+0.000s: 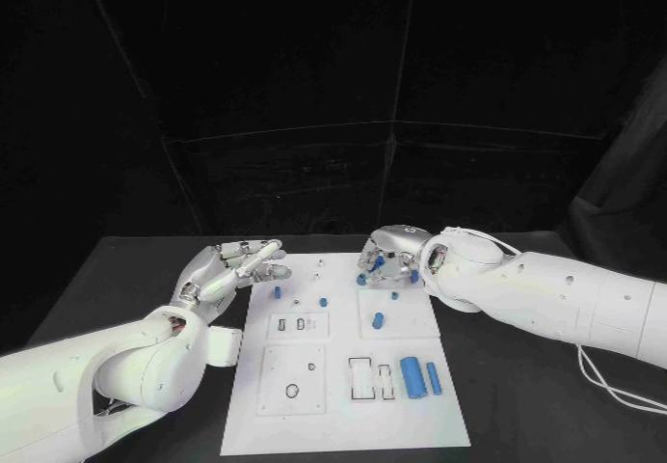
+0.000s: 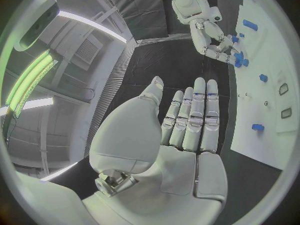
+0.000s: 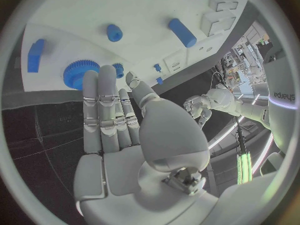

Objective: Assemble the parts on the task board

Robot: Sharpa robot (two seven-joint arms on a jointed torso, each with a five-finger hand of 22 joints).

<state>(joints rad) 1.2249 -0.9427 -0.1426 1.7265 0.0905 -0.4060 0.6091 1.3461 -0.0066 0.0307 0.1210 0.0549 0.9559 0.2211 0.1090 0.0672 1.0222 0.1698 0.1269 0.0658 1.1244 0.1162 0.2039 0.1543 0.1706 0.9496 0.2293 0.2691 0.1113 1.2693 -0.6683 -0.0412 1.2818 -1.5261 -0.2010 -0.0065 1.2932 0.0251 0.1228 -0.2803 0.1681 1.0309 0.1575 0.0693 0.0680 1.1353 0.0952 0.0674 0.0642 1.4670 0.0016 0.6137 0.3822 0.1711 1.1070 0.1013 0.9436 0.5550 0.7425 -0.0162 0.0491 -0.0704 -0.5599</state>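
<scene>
1. The right hand point(image 1: 386, 258) hangs over the far right part of the task board point(image 1: 348, 424). Its fingers point(image 3: 100, 100) are straight and side by side in the right wrist view. They hold nothing.
2. Just past those fingertips is a round blue gear point(image 3: 78, 74). It lies flat on the board near the far edge. I think picking up or setting this gear is the job right now.
3. To do it well, the hand should come straight down over the gear. The thumb and fingers should close on its toothed rim from two sides, so it stays level.
4. The gear is round, so it has no long side. Its flat face looks up.
5. A big blue cylinder point(image 1: 412, 373) lies near the board's near right corner. Its long side runs from the near edge toward the far edge. A thinner blue bar point(image 1: 434, 378) lies just beside it, pointing the same way.
6. The left hand point(image 1: 233, 267) is at the board's far left corner. Its fingers point(image 2: 194, 115) are stretched out and close together, and it holds nothing.
7. The left hand should keep off the board, so it does not bump the small blue pieces point(image 1: 323, 302) nearby.
</scene>
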